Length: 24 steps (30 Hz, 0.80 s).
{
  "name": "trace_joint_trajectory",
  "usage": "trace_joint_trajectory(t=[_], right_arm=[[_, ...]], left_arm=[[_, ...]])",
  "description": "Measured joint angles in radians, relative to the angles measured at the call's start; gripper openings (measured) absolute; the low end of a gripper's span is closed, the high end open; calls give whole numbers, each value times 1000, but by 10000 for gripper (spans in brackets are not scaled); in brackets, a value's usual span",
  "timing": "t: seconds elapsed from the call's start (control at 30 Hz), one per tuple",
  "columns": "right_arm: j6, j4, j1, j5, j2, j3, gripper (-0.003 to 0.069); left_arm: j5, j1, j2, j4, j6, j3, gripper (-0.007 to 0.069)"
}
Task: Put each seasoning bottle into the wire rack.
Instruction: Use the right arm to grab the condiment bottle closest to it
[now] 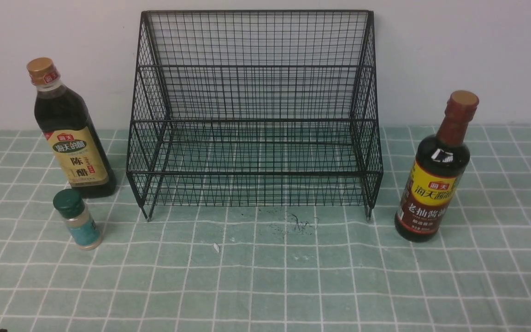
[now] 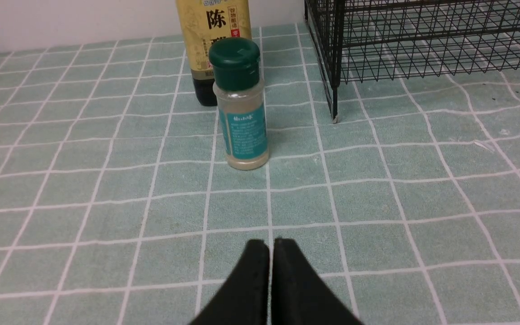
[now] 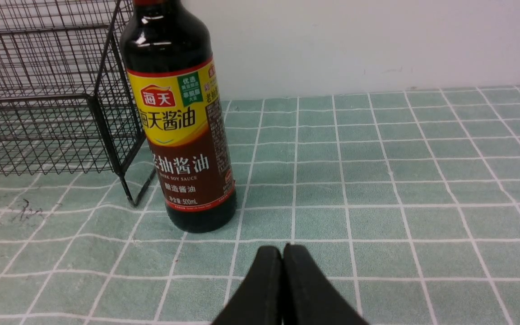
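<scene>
Your wire rack stands on short legs at the back centre of the tabletop. Its tall back is close against the pale wall. A green cloth with a white grid covers the tabletop, and all three seasoning bottles stand upright on it, outside the rack.

On your left, the vinegar bottle, dark with a gold cap and a beige label, stands just beside the rack's left side without touching it. The small shaker, with its green cap and teal label, stands close in front of the vinegar bottle, nearer to you, and a gap shows between their bases.

On your right, the soy sauce bottle, dark with a brown-red neck and a yellow-and-maroon label, stands just beside the rack's front right leg, apart from it.

Your left fingers are clenched together with their tips meeting, and they grasp nothing. They sit low near the cloth and point toward the shaker, with bare cloth between them and it.

Your right fingers are likewise pressed together on nothing. The soy sauce bottle is near, ahead of them and a little to one side.

Faint dark scribble marks show on the cloth just in front of the rack. A small white scrap lies a little nearer to you.
</scene>
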Motion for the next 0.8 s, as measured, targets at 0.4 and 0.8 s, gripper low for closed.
trace_joint_trajectory(t=[0.4,0.8], right_arm=[[0,0,0,0,0,0,-15],[131,291,0,-198,0,3,-15]], left_arm=[[0,0,0,0,0,0,-6],[0,0,0,0,0,0,-6]])
